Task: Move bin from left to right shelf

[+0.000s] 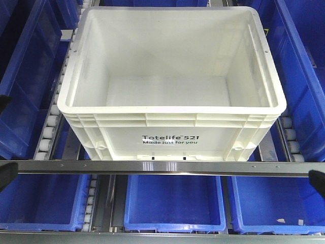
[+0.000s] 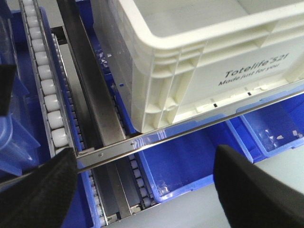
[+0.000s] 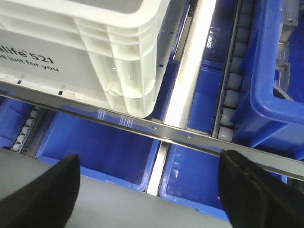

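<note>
The white bin [image 1: 172, 81] sits on the right shelf [image 1: 162, 168] behind its silver rail, blue bins [image 1: 175, 203] around it. Both grippers [image 2: 142, 185] [image 3: 149, 183] hang spread wide, empty.

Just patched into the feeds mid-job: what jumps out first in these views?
The big empty white bin printed "Totelife 521" dominates the middle, sitting on the roller rack just behind the silver front rail. Blue bins crowd around it, beside it and on the level below. Both wrist views show open black fingers, left gripper and right gripper, in front of the rail and touching nothing.
</note>
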Robot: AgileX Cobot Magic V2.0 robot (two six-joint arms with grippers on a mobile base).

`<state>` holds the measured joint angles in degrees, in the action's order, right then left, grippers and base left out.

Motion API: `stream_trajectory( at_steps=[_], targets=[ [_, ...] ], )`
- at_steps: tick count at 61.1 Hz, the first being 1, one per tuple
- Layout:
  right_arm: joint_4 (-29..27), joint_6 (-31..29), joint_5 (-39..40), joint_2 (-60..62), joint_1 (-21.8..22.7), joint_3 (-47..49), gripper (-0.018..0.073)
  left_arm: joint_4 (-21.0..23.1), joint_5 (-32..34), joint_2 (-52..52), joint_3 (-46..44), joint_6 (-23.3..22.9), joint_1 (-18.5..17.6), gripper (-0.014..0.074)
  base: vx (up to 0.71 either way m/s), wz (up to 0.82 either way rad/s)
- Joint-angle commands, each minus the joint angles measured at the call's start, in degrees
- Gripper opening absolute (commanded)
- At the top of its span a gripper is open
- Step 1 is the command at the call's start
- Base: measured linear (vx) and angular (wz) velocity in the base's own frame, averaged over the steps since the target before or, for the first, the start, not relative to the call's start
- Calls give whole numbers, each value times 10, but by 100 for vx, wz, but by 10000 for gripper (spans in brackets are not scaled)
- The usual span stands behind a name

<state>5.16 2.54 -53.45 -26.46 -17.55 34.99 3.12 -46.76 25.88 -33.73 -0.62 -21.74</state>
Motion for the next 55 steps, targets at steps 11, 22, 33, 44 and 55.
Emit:
stream_trajectory(
  at_steps=[11, 22, 33, 44, 55],
  targets=[
    [3, -13, 11, 15, 0, -12, 412, 4, 33, -22, 27, 0, -2, 423, 0, 0],
    [3, -12, 9, 15, 0, -12, 158, 4, 31, -22, 33, 0, -2, 181, 0, 0],
    [3, -12, 3, 15, 0, -12, -13, 4, 17, -22, 33, 0, -2, -6, 0, 0],
    [3, -12, 3, 15, 0, -12, -10, 4, 17, -22, 33, 0, -2, -9, 0, 0],
    [3, -12, 3, 15, 0, -12, -10, 4, 17, -22, 33, 0, -2, -9, 0, 0]
  ],
)
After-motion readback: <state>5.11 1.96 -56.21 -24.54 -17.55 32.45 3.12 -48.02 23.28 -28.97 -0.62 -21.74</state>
